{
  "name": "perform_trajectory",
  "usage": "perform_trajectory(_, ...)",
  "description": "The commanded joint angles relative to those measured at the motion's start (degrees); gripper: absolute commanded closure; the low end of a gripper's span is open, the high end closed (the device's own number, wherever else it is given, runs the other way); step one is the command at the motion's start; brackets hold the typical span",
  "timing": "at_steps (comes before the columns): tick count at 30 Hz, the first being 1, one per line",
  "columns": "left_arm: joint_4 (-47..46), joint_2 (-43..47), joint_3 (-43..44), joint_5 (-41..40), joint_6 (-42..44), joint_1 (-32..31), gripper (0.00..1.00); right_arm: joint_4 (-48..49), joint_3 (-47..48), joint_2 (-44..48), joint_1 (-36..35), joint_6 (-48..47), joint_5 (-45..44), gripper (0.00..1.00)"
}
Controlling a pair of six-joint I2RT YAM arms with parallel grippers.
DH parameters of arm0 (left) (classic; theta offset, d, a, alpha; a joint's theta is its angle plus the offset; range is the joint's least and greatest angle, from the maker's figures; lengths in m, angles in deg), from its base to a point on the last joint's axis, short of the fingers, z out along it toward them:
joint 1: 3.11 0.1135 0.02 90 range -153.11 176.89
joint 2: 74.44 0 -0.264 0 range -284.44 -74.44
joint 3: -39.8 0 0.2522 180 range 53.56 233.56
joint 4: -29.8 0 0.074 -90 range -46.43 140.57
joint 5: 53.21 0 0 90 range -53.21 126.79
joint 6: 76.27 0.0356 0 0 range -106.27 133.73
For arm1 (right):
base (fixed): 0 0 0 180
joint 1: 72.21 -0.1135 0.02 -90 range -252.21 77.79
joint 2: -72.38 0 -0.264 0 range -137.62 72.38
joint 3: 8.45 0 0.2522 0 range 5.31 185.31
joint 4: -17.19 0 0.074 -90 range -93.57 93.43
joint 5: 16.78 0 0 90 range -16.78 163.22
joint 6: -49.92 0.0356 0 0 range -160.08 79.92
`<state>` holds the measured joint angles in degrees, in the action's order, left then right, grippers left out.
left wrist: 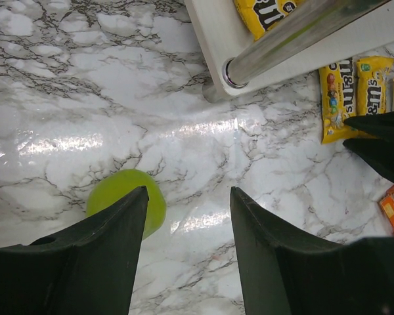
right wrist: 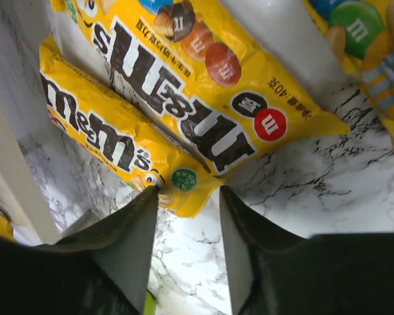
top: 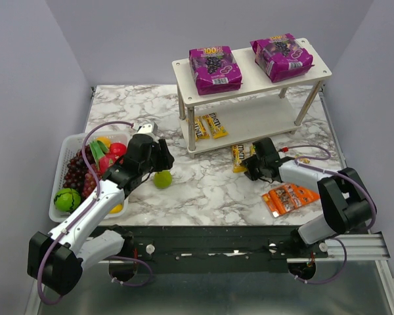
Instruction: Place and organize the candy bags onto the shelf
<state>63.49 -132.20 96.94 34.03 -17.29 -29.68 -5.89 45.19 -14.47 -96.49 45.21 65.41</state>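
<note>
Marble tabletop (top: 203, 190), at the front of the shelf (top: 256, 121).
My right gripper (right wrist: 188, 197) is spread, the end of a yellow packet (right wrist: 111, 138) lying just between its tips; my left gripper (left wrist: 189, 197) gapes beside a green ball (left wrist: 115, 193).

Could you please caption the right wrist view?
Right end effector, open, at the corner of two yellow packets on the table.

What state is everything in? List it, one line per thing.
Purple pouches: flat on the shelf's top tier.
Shelved yellow packets: flat on lower tier.
Loose yellow packets: flat on the table.
Orange pack: flat on table.
Left gripper: open, empty.
Right gripper: open, at a packet's end.
Green fruit: loose on table.
</note>
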Motion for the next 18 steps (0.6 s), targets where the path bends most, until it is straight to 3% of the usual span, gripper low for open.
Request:
perform_trajectory(1,1.17,0.45,1.36,-0.05,0.70,0.38,0.37,-4.21,-1.64,-2.97,1.15,-1.10,-1.86,0.53)
perform_trajectory(10,1.43,0.89,1.18,-1.37,0.44,0.46,0.37,-4.04,-1.82,-3.68,2.47,-1.62,-1.06,0.99)
perform_trajectory(15,1.35,0.80,0.92,-1.02,0.27,0.46,0.37,-3.25,-1.91,-2.54,2.48,-5.66,0.86,1.00)
perform_trajectory(18,1.09,0.80,0.57,0.12,0.18,0.46,0.37,-1.24,-1.30,-2.19,2.48,-12.94,6.13,1.00)
